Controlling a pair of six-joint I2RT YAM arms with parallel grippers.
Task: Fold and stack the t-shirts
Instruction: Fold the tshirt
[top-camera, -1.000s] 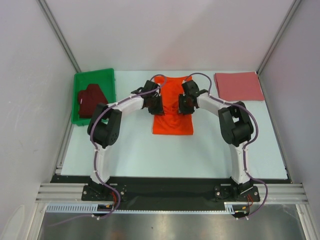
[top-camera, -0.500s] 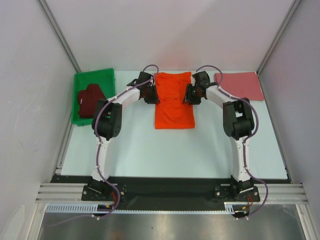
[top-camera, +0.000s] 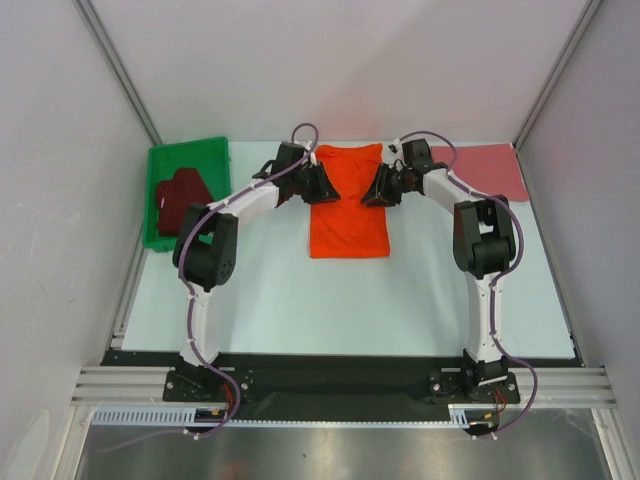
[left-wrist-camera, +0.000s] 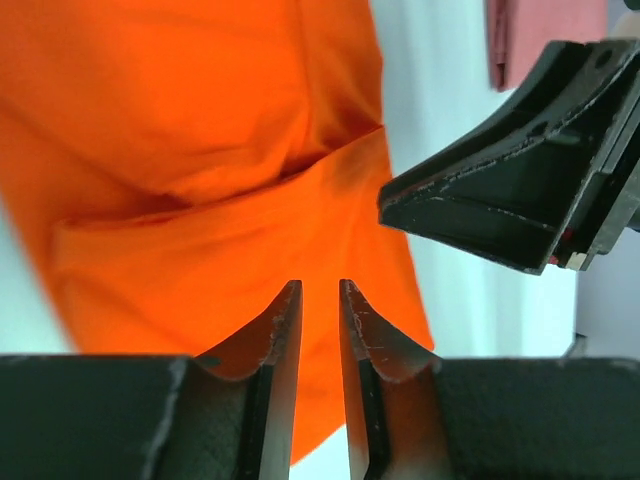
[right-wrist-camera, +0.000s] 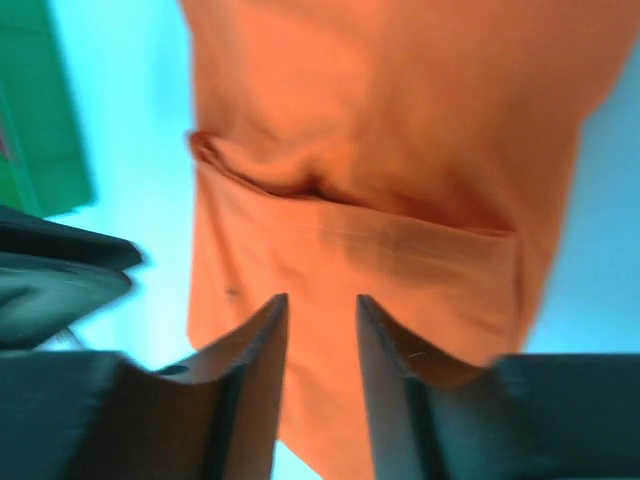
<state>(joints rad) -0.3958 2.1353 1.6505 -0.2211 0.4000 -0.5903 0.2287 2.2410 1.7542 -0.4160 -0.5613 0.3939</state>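
The orange t-shirt (top-camera: 348, 215) lies folded into a rectangle at the far middle of the table, with a cross fold showing in both wrist views (left-wrist-camera: 230, 190) (right-wrist-camera: 380, 190). My left gripper (top-camera: 324, 188) (left-wrist-camera: 320, 285) hovers over its left edge, jaws a little apart and empty. Facing it over the right edge is my right gripper (top-camera: 373, 190) (right-wrist-camera: 322, 297), open with nothing between its fingers. The pink t-shirt (top-camera: 482, 166) lies folded at the far right. The maroon t-shirt (top-camera: 180, 198) sits crumpled in the green bin (top-camera: 190, 152).
The green bin stands at the far left against the side wall. White walls close the table on three sides. The right gripper's fingers (left-wrist-camera: 500, 190) show in the left wrist view, close to the left jaws.
Both grippers rose and moved a little farther out over the orange shirt's middle, then tipped inward over it. The shirt now lies shorter and flat, held by neither.
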